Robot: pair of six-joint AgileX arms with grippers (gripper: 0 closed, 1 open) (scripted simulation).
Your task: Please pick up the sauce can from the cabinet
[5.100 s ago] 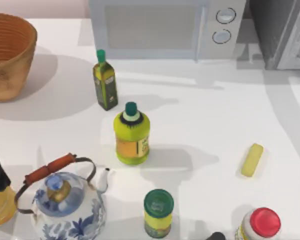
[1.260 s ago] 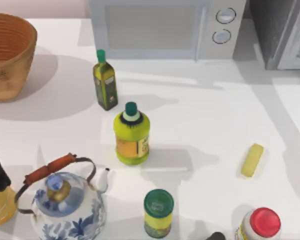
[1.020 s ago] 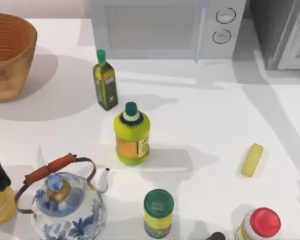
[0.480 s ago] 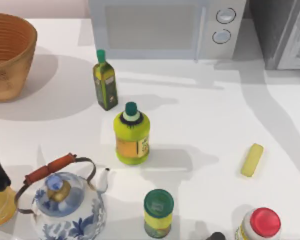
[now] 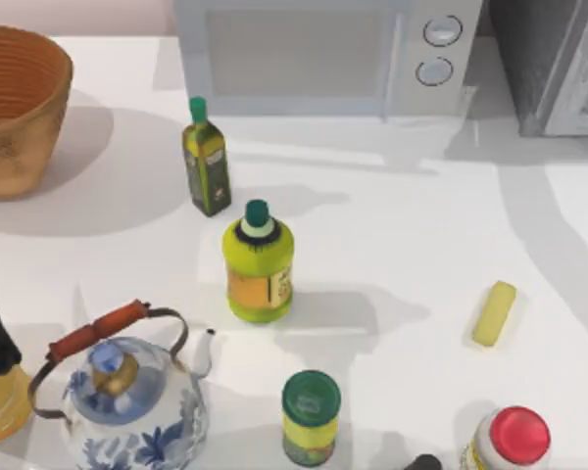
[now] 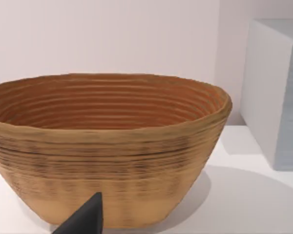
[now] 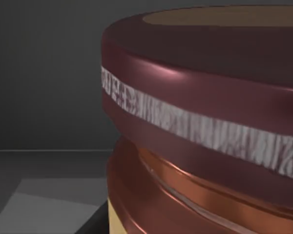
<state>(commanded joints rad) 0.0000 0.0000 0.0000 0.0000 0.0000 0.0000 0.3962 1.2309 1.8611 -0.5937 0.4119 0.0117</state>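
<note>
— Where is the sauce can (image 7: 205, 122)?
— Inside the dark cabinet (image 5: 554, 64), very near the right wrist camera.
— Is it gripped?
— I cannot tell. The left arm waits by the basket (image 6: 107, 146).

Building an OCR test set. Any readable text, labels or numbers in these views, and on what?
No text can be read.
Yellow bottle: orange label, print too blurred to read.
Oil bottle: label, nothing legible.
Green-lidded jar: label too small.
Sauce can: pale speckled band on the rim, a pattern, no letters.
Microwave: two knobs, no markings visible.
</note>
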